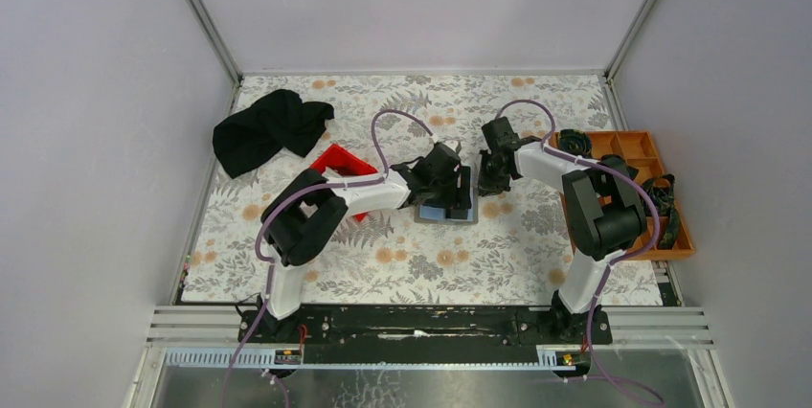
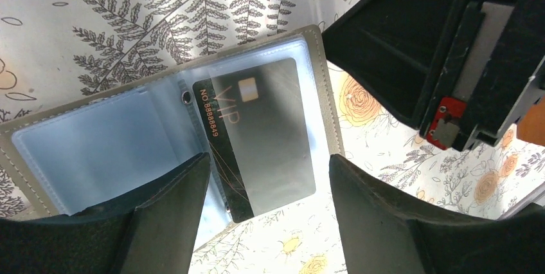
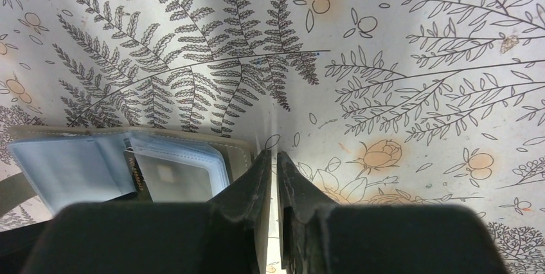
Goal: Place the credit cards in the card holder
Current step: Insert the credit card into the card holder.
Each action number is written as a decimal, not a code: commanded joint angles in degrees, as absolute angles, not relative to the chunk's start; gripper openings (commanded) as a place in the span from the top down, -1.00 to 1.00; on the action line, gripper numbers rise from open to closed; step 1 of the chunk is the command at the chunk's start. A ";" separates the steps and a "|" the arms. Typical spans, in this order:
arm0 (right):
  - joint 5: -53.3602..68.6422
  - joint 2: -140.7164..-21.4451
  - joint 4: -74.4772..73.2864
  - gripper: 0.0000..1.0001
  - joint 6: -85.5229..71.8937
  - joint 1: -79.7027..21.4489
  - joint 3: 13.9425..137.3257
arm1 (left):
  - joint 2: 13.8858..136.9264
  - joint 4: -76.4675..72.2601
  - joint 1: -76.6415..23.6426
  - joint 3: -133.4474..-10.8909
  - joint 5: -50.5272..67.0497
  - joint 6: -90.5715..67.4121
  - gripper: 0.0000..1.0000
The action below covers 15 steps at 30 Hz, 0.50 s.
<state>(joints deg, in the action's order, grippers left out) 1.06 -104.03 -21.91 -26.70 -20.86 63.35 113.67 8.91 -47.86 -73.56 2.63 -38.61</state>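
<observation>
The grey card holder (image 2: 324,94) lies open on the table, its clear sleeves showing. A dark credit card (image 2: 263,132) marked VIP sits partly in the right sleeve, its lower corner poking past the holder's edge. My left gripper (image 2: 270,164) is open just above it, one finger on each side and neither touching the card. From above, it (image 1: 458,183) hovers over the holder (image 1: 469,218). My right gripper (image 3: 274,155) is nearly shut at the holder's (image 3: 243,153) right edge, a thin tan strip between its jaws. It (image 1: 490,181) shows in the top view. No other cards show.
A red bin (image 1: 337,161) stands left of the left arm's wrist, with a black cloth (image 1: 271,128) beyond it. An orange compartment tray (image 1: 661,154) holding black items lies along the table's right edge, beside the right arm.
</observation>
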 commanded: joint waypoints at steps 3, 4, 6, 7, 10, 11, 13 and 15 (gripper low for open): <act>1.99 -104.43 -21.19 0.73 -26.64 -21.56 63.58 | 112.06 5.66 -47.11 -73.11 4.88 -37.35 -0.52; 1.96 -104.37 -21.18 0.73 -26.63 -21.58 63.54 | 112.04 5.75 -47.03 -73.06 4.80 -37.47 -0.51; 1.94 -104.32 -21.10 0.73 -26.58 -21.56 63.37 | 111.98 5.88 -47.01 -73.11 4.99 -37.57 -0.51; 1.93 -104.32 -21.10 0.73 -26.62 -21.54 63.29 | 112.05 6.00 -47.05 -73.15 5.36 -37.61 -0.50; 2.01 -104.50 -21.03 0.73 -26.64 -21.56 63.27 | 112.44 6.20 -47.04 -73.24 6.01 -37.78 -0.47; 2.02 -104.50 -21.01 0.72 -26.63 -21.57 63.32 | 112.65 6.30 -47.06 -73.18 6.12 -37.84 -0.46; 2.09 -104.49 -20.85 0.72 -26.72 -21.56 63.09 | 112.89 6.39 -47.15 -73.13 6.36 -37.88 -0.45; 2.10 -104.49 -20.62 0.72 -26.78 -21.61 62.92 | 113.02 6.35 -47.09 -73.11 6.73 -38.04 -0.44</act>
